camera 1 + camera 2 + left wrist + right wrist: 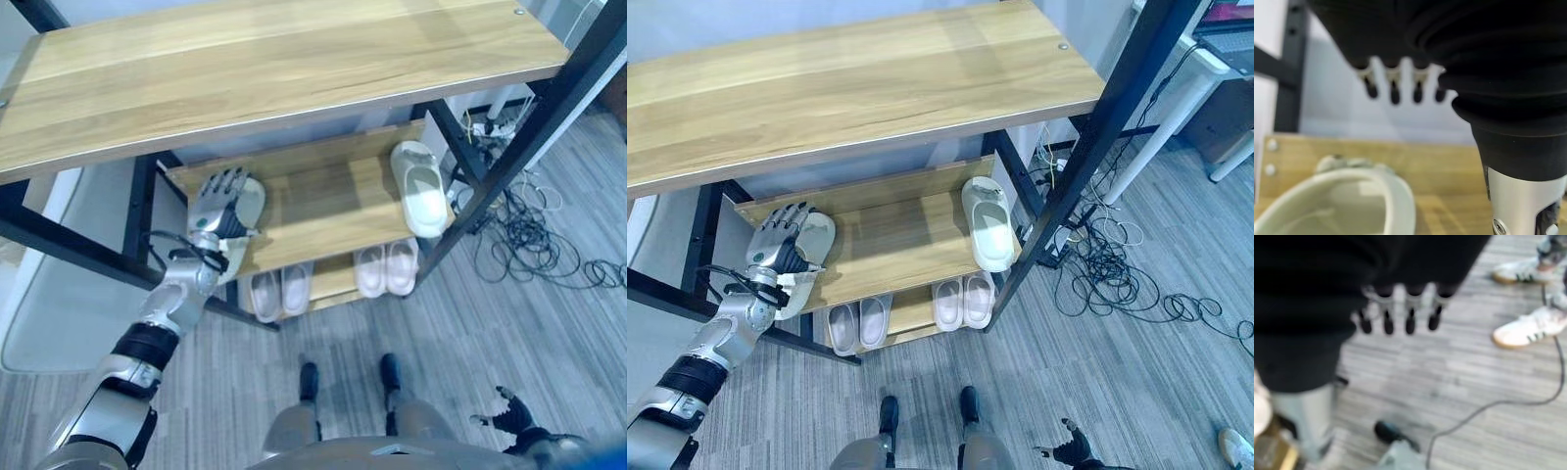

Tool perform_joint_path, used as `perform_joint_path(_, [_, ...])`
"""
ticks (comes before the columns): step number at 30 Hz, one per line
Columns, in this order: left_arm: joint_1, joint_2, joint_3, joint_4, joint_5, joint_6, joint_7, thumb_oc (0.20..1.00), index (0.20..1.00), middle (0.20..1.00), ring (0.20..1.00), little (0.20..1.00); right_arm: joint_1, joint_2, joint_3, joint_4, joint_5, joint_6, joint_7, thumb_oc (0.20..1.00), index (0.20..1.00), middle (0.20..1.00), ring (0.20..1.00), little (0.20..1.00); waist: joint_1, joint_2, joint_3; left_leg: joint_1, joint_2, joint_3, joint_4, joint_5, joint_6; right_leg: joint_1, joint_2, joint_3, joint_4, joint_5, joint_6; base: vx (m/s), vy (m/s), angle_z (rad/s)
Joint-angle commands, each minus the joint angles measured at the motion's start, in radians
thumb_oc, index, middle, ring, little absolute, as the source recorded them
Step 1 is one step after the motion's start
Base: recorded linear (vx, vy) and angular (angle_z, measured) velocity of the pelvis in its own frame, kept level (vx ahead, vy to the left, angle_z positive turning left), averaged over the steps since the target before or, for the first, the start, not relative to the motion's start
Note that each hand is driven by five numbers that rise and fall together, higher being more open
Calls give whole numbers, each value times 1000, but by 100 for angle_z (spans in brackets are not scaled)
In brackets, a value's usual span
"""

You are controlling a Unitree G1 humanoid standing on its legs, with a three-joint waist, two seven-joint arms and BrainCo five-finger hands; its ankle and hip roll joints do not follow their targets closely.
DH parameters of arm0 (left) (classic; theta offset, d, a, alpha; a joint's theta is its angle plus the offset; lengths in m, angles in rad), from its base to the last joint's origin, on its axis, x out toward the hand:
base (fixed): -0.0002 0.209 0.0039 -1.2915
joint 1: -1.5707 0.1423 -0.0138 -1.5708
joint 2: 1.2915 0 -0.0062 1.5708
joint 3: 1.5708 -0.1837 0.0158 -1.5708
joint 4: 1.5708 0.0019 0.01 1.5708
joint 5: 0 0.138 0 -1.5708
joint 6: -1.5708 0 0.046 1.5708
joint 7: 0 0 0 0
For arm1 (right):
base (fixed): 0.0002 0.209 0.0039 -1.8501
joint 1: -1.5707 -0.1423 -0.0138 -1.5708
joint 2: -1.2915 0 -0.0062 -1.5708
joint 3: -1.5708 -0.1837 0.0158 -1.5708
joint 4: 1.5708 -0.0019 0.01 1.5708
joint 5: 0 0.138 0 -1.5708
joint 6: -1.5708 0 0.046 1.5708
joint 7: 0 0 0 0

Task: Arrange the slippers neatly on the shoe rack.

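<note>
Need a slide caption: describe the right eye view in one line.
Left hand over a pale slipper at the middle shelf's left end; its mate lies at the right.

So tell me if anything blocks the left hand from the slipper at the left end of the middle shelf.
Nothing visible does. The left hand is already over that slipper on the middle shelf, fingers straight. The other slipper lies apart at the shelf's right end.
</note>
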Motion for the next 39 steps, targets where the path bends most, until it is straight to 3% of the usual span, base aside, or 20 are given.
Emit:
perform_joint_path(1, [-142, 55, 50, 67, -54, 53, 97, 1000, 1000, 1000, 1000, 1000, -36, -20, 57, -61, -17, -1, -12, 1000, 1000, 1000, 1000, 1000, -6, -2, 26, -57, -27, -34, 13, -12, 32, 22, -38, 0, 79, -142, 64, 0, 0, 0])
perform_joint_path(6, [-123, 84, 89, 61, -55, 73, 118, 1000, 1000, 1000, 1000, 1000, -52, -4, 60, 19, -10, -9, -23, 1000, 1000, 1000, 1000, 1000, 4, -9, 42, -66, -30, -32, 14, -11, 34, 14, -37, 3, 79, -141, 64, 0, 0, 0])
perform_joint_path(8, [-8, 82, 174, -25, -95, 37, 113, 1000, 1000, 1000, 1000, 1000, -47, 13, 40, 35, 13, -6, -19, 1000, 1000, 1000, 1000, 1000, 17, -12, 35, -58, -31, -36, 13, -16, 35, 26, -39, -7, 72, -142, 64, 53, 16, -9])
perform_joint_path(15, [48, 85, 205, -39, -99, 35, 108, 1000, 1000, 1000, 1000, 1000, -37, 20, 49, 35, 3, -7, -9, 1000, 1000, 1000, 1000, 1000, 25, -14, 31, -55, -32, -38, 13, -18, 34, 33, -40, -11, 66, -141, 65, 16, 3, 2])
perform_joint_path(28, [47, 53, 179, 1, -134, 27, 88, 1000, 1000, 1000, 1000, 1000, -38, 15, 56, 48, -3, -4, -11, 1000, 1000, 1000, 1000, 1000, 22, -26, 33, -56, -30, -34, 13, -21, 37, 33, -36, -9, 58, -136, 67, 3, 0, 0])
perform_joint_path(39, [1, 32, 98, 98, -158, 10, 85, 1000, 1000, 1000, 1000, 1000, -58, -3, 73, 50, -16, -8, -17, 1000, 1000, 1000, 1000, 1000, 7, -32, 30, -68, -30, -26, 13, -21, 39, 17, -38, -3, 62, -133, 71, 11, 4, 0])
